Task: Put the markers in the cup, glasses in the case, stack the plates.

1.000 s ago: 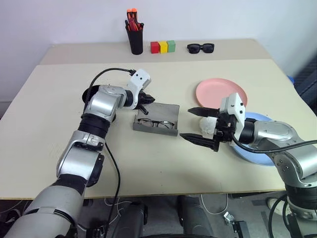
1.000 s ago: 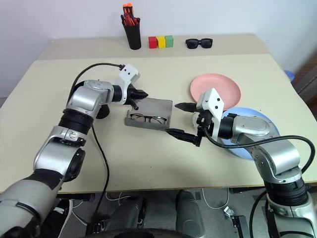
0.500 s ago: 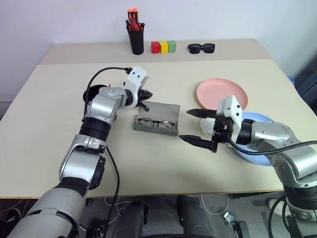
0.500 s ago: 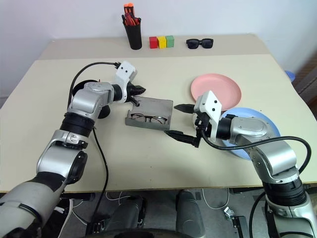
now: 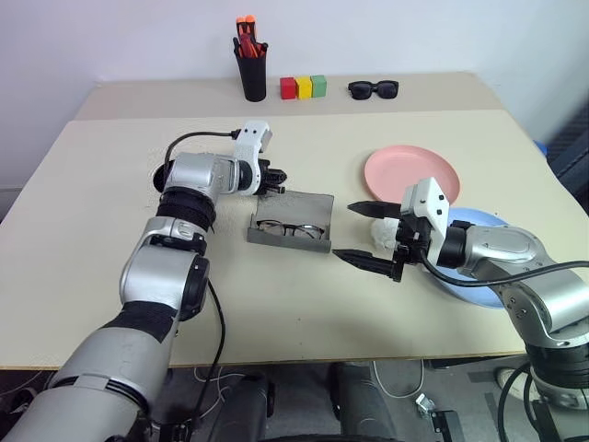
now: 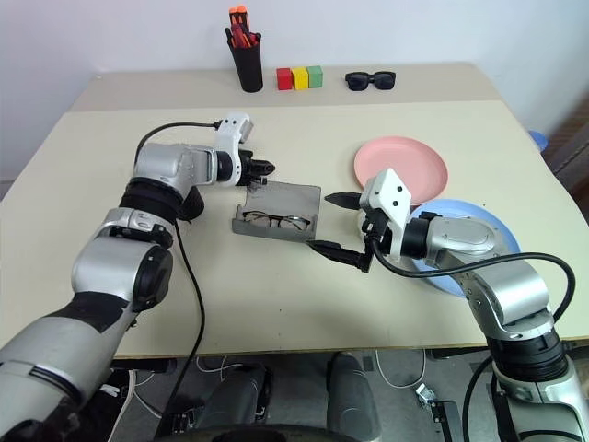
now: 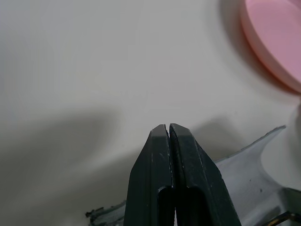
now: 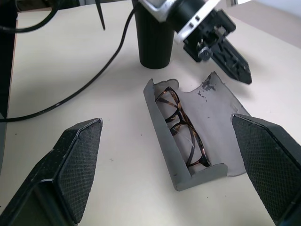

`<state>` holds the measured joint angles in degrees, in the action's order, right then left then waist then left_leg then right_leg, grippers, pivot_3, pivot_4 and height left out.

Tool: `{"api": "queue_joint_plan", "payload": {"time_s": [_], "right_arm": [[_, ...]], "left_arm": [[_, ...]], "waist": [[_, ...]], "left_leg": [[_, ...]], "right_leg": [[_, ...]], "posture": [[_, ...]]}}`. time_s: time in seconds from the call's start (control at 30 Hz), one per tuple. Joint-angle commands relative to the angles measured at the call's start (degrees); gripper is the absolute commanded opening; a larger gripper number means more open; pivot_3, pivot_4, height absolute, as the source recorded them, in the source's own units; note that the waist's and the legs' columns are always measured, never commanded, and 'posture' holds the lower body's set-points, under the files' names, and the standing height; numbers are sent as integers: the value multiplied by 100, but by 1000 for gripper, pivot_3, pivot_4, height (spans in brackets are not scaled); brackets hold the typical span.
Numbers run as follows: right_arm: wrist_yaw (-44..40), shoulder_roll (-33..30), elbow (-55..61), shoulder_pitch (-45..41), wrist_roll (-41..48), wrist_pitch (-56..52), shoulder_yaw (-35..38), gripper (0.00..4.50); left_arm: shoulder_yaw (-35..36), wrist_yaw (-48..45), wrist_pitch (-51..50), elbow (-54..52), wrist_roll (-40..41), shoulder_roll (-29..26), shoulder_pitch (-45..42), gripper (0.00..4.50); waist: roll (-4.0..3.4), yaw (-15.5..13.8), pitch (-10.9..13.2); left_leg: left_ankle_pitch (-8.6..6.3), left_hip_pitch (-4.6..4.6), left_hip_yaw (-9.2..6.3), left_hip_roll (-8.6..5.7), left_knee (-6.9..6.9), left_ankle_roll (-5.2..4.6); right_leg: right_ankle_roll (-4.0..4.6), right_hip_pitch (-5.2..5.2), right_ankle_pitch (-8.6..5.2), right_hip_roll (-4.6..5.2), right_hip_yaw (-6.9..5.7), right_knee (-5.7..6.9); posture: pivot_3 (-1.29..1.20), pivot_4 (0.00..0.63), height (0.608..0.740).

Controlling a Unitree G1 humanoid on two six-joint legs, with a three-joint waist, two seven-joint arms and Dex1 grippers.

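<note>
The grey case (image 5: 308, 204) lies in the middle of the table with its lid open flat. The tortoiseshell glasses (image 8: 181, 127) rest in its tray. My left gripper (image 5: 279, 177) is shut and empty, its tips just over the far left corner of the lid. The black cup (image 8: 154, 40) stands behind that arm, partly hidden. My right gripper (image 5: 348, 232) hovers open to the right of the case, pointing at it. The pink plate (image 5: 411, 170) lies at the right. The blue plate (image 5: 479, 287) sits partly under my right arm. The markers are in the pen cup at the far edge.
At the table's far edge stand a narrow black pen cup (image 5: 250, 78) with orange and red pens, three coloured blocks (image 5: 303, 87) and black sunglasses (image 5: 373, 89). A black cable (image 5: 198, 136) loops from my left wrist over the table.
My left wrist has rolled and the forearm has swung up. Its shut tips stay by the case lid's far left corner. The right arm, case and glasses have not moved.
</note>
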<state>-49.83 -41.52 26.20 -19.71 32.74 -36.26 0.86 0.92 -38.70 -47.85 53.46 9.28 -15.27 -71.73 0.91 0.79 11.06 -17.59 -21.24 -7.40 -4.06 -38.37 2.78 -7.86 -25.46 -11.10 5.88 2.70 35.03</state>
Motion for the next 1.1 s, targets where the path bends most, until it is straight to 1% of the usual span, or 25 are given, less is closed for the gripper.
{"api": "queue_joint_plan", "payload": {"time_s": [0.03,0.2,0.3,0.47,0.53,0.7,0.73,0.8,0.83,0.9,0.93,1.0,1.1], "right_arm": [[16,-4,138,-9,-23,140,74,4500],[5,-5,125,-15,-44,157,82,4500],[-6,-11,100,-31,-71,176,64,4500],[-23,-1,71,-54,-121,200,35,4500],[-29,6,65,-61,-129,202,25,4500],[-13,22,26,-92,-182,235,-14,4500],[-12,23,30,-87,-185,238,-16,4500],[-12,18,48,-72,-201,242,-20,4500],[-10,17,56,-69,-200,235,-18,4500],[-1,6,79,-55,-203,222,-13,4500],[2,0,87,-48,-203,217,-8,4500],[16,-9,102,-33,-195,197,10,4500],[30,-30,105,-2,-225,207,15,4500]], "left_arm": [[-128,-402,-382,-113,36,-154,-131,33],[-357,-886,-948,-450,108,-265,62,33],[107,-295,-643,-361,176,-232,2,33],[404,346,217,-190,159,-187,-86,33],[463,439,543,-142,184,-106,-74,33],[514,670,959,125,181,226,23,33],[468,674,1180,163,130,313,80,33],[496,790,1307,327,130,464,120,33],[381,768,1467,383,25,507,162,33],[457,870,1008,635,91,554,80,33],[371,733,841,688,53,552,63,33],[276,556,575,715,23,537,33,33],[387,488,315,726,130,468,-60,33]], "waist": [[0,1,0],[0,2,0],[0,-1,0],[0,-7,0],[0,-13,0],[0,-24,0],[0,-20,0],[0,-18,0],[0,-18,0],[0,0,0],[0,10,0],[0,12,0],[0,1,0]], "left_leg": [[0,0,0,0,0,0],[0,-1,0,-1,-1,0],[0,1,0,0,-1,0],[2,1,-2,1,-1,4],[4,0,-1,0,-1,6],[4,-2,-1,-2,-5,7],[4,-3,-1,-2,-6,7],[4,-3,-1,-1,-6,7],[4,-3,-1,-1,-6,7],[4,-2,0,-1,-6,6],[2,-2,1,-1,-6,3],[1,0,1,-1,-5,2],[1,-2,1,-2,-8,2]], "right_leg": [[0,0,0,0,0,1],[0,0,0,0,0,1],[0,0,0,0,0,2],[0,-1,0,0,1,2],[0,-1,0,1,1,2],[0,0,0,2,1,1],[0,0,0,2,0,1],[0,0,0,1,0,2],[0,-1,0,1,0,2],[0,-1,0,1,0,1],[0,-1,0,1,1,2],[0,-1,0,0,0,4],[0,0,0,0,1,5]], "posture": [[0,150,740],[0,150,740],[0,150,740],[0,150,740],[0,150,740],[0,150,740],[0,150,740],[0,150,740],[0,150,740],[0,150,740],[0,150,740],[0,150,740],[0,150,740]]}}
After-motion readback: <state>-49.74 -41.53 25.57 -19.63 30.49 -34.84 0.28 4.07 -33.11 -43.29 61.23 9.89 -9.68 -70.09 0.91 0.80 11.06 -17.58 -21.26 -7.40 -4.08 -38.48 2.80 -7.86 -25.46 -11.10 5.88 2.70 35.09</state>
